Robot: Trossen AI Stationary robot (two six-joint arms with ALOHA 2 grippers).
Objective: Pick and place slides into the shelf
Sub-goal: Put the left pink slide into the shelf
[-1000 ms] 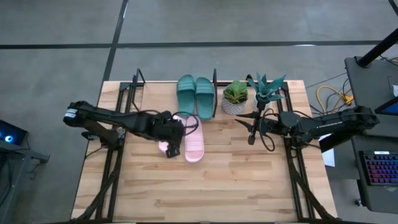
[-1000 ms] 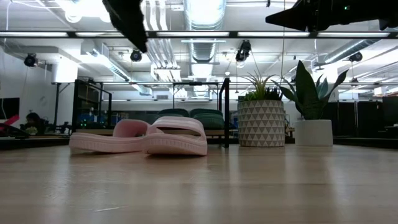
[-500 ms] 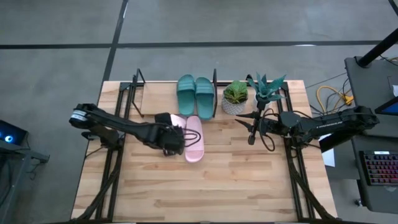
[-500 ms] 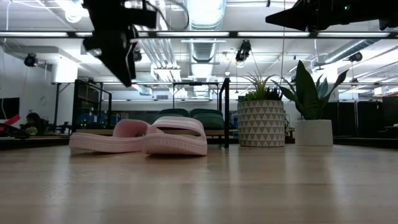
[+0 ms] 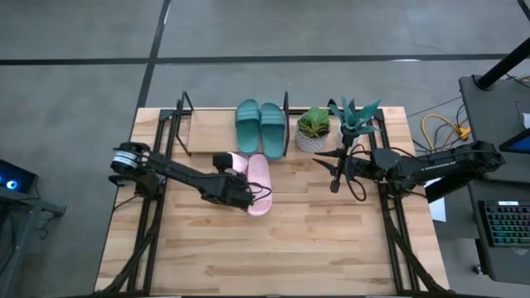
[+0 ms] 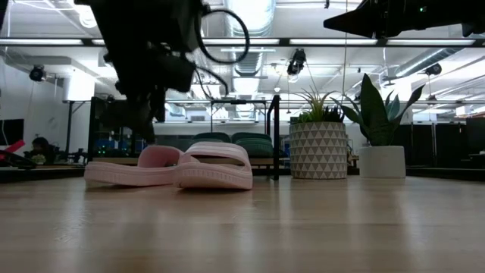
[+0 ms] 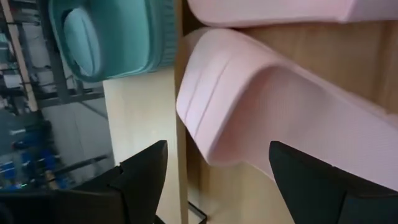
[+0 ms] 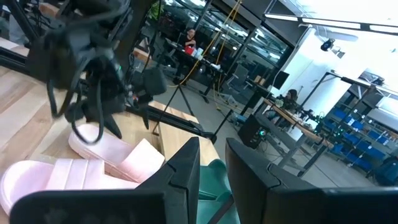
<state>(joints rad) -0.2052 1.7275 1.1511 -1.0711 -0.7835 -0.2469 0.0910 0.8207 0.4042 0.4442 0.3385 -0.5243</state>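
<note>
Two pale pink slides lie on the table, one (image 5: 259,184) pointing near to far. The other (image 5: 237,159) is mostly hidden under my left arm. In the low view they sit side by side (image 6: 214,167) (image 6: 129,171). My left gripper (image 5: 242,197) (image 6: 145,125) is open and low over them. In its wrist view its fingers (image 7: 217,171) stand on either side of a pink slide's strap end (image 7: 249,99); I cannot tell whether they touch it. Two dark teal slides (image 5: 260,127) rest on the shelf's board (image 5: 211,132). My right gripper (image 5: 335,182) (image 8: 212,149) waits shut, high beside the plants.
Two potted plants (image 5: 313,131) (image 5: 356,120) stand just right of the shelf's black post (image 5: 286,108), just beyond my right gripper. The left part of the shelf's board is bare. Bare table (image 5: 273,248) stretches toward the near edge. Arm frames run along both sides.
My left gripper has come down from high over the table to just above the pink slides. Both pink slides have kept their places.
</note>
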